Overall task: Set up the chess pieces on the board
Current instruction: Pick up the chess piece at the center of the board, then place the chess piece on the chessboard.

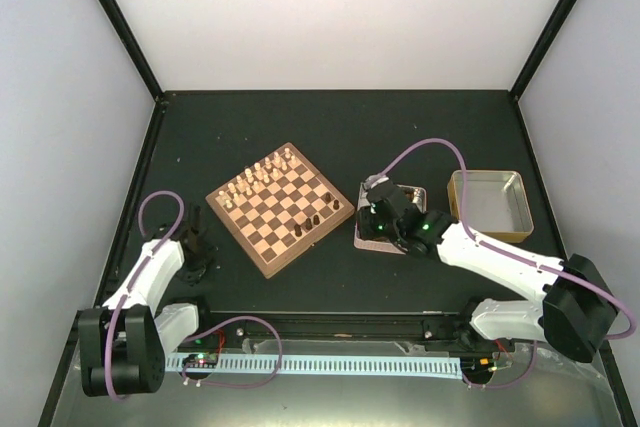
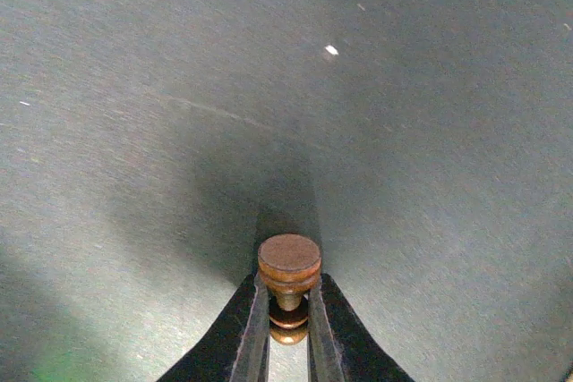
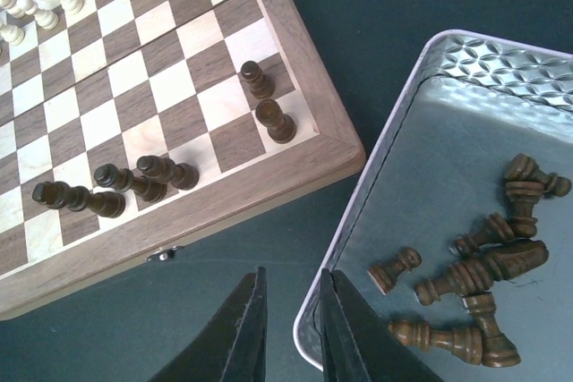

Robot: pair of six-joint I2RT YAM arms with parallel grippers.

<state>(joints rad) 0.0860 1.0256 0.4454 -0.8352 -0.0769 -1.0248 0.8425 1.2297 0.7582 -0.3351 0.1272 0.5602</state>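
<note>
My left gripper (image 2: 289,297) is shut on a dark brown chess piece (image 2: 289,259), held by its stem just above the dark mat. In the top view this gripper (image 1: 197,239) sits left of the board (image 1: 238,237). A few dark chess pieces (image 3: 167,170) stand or lean on squares near the board's rim (image 3: 224,212), and two more (image 3: 266,100) are near its corner. My right gripper (image 3: 293,273) is open by a narrow gap and empty. It hangs over the rim of a silvery tin (image 3: 394,140) holding several loose dark pieces (image 3: 483,266).
Pale cream pieces (image 1: 255,175) line the board's far side. A second gold-rimmed tin tray (image 1: 490,205) lies at the right. The silvery tin (image 1: 366,235) sits just right of the board under my right gripper (image 1: 372,215). Black frame posts mark the mat's back corners.
</note>
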